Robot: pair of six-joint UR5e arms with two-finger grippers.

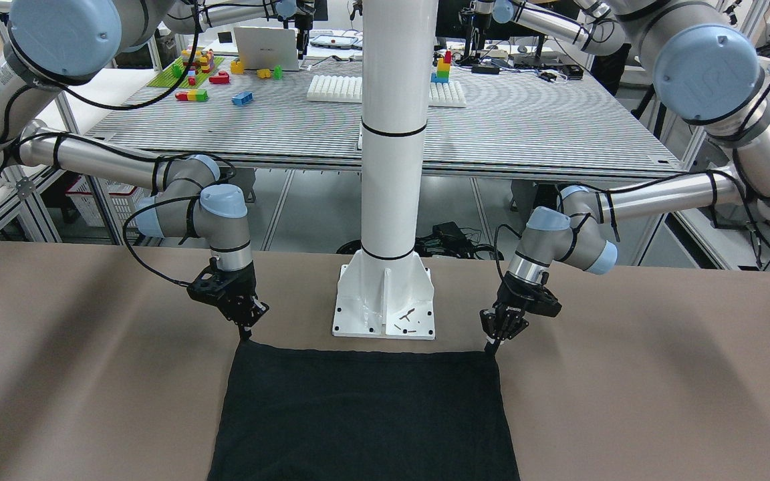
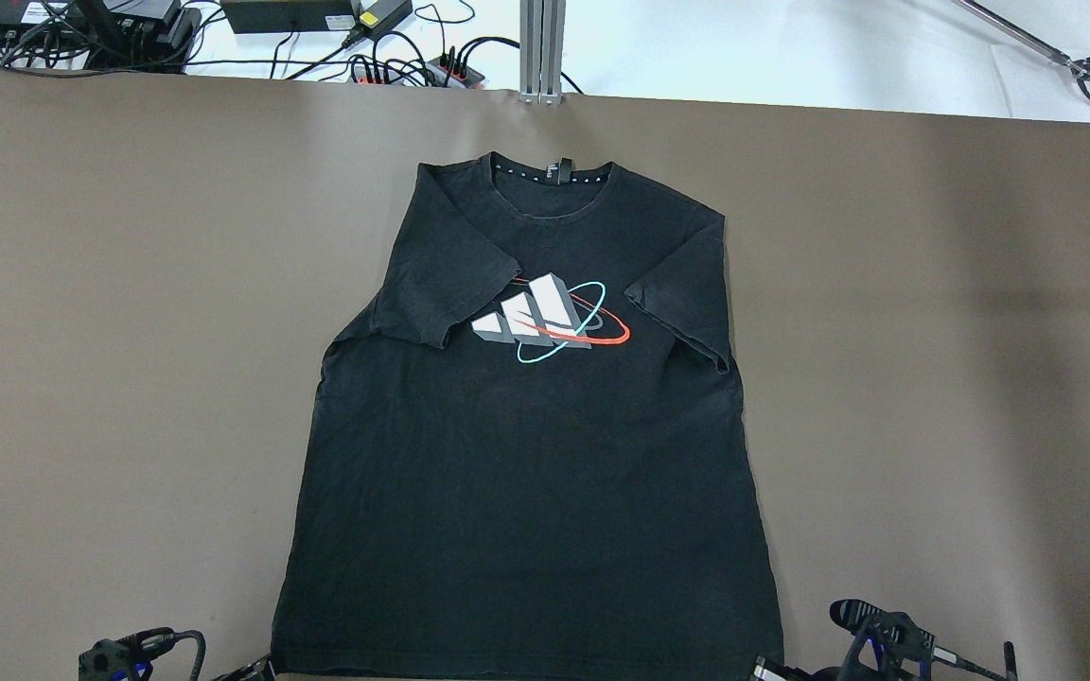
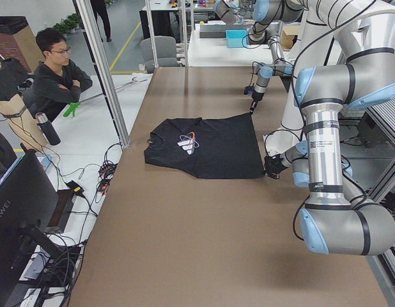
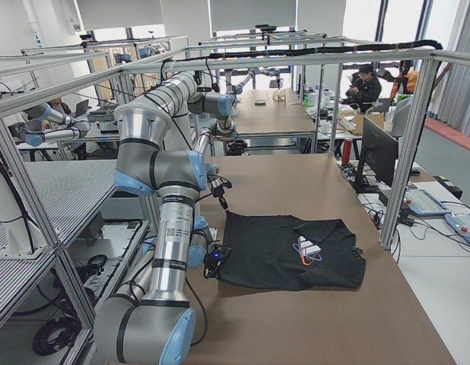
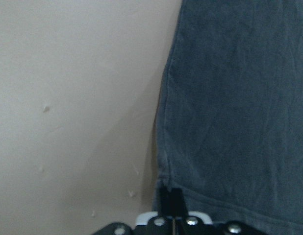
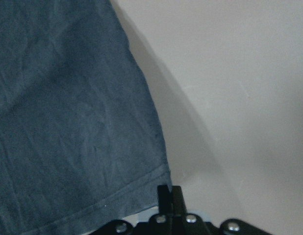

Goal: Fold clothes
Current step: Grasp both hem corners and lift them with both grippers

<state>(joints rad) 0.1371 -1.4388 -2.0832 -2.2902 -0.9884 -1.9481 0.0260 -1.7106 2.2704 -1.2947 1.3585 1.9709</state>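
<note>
A black T-shirt (image 2: 526,473) of soft, matte, faintly creased knit lies flat and face up mid-table on the smooth brown table (image 2: 129,331), its ribbed collar (image 2: 554,175) at the far side and its stitched hem nearest the robot. The left gripper (image 1: 494,342) and right gripper (image 1: 246,332) each have their thin black fingers pressed together, pinching one hem corner.

Black T-shirt (image 2: 526,473) spread flat, front up, on the brown table (image 2: 110,378) (short sleeves folded inward, flanking the chest logo (image 2: 550,322)).
</note>
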